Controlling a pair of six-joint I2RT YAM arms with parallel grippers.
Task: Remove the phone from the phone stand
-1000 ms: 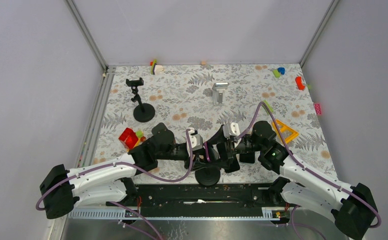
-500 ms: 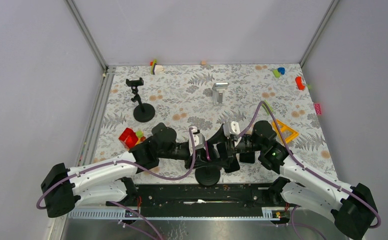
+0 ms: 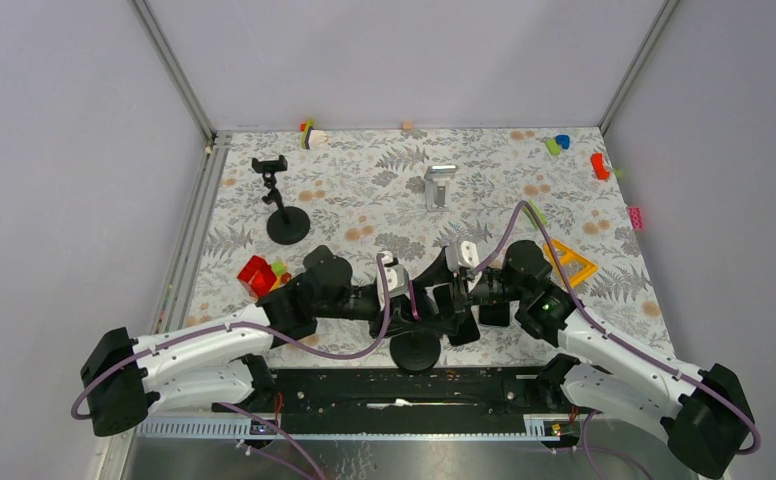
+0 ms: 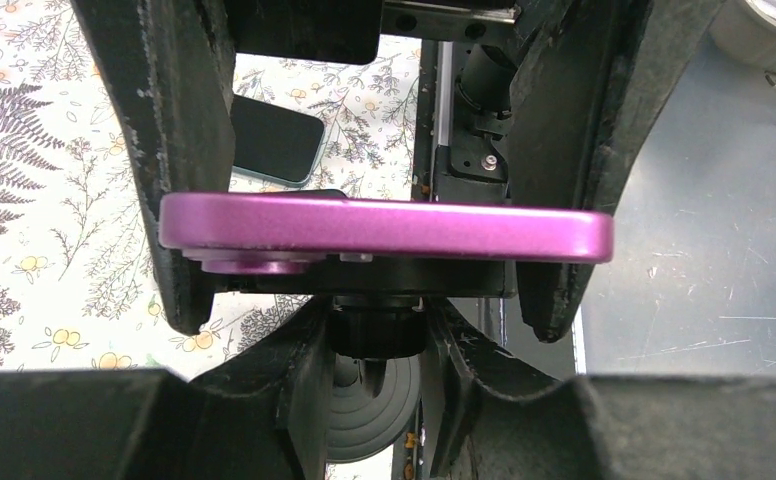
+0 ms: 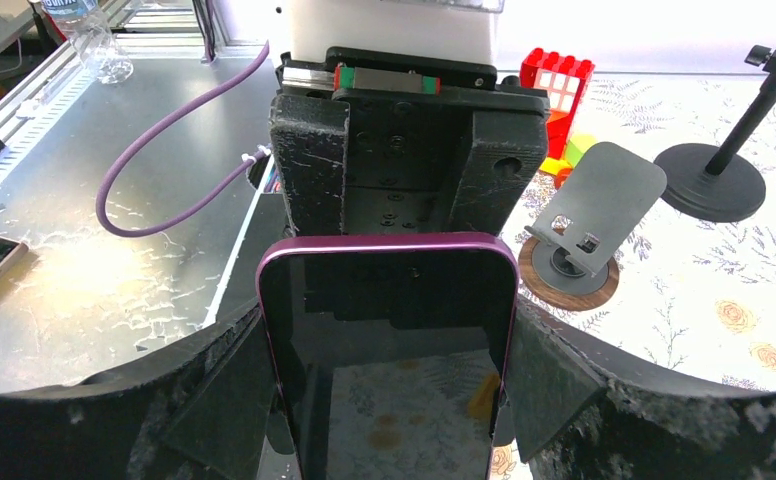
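Note:
A purple phone (image 5: pixel 389 340) stands upright in a black phone stand. The stand's round base (image 3: pixel 416 351) sits near the table's front edge. My right gripper (image 5: pixel 389 400) is shut on the phone, one finger (image 5: pixel 232 390) pressed to each long side. In the left wrist view the phone's edge (image 4: pixel 384 228) runs across, above the stand's black knob (image 4: pixel 376 325). My left gripper (image 4: pixel 376 335) is shut on that knob just under the phone. From above, both grippers (image 3: pixel 411 303) (image 3: pixel 454 298) meet over the stand and hide most of the phone.
A dark phone (image 4: pixel 274 140) lies flat on the cloth beside the stand. A grey stand on a wooden disc (image 5: pixel 589 215), red blocks (image 3: pixel 256 275), a black pole stand (image 3: pixel 286 205), a silver stand (image 3: pixel 439 185) and an orange triangle (image 3: pixel 569 262) lie around.
My left gripper has closed further on the stand. The right arm and the phone have stayed where they were.

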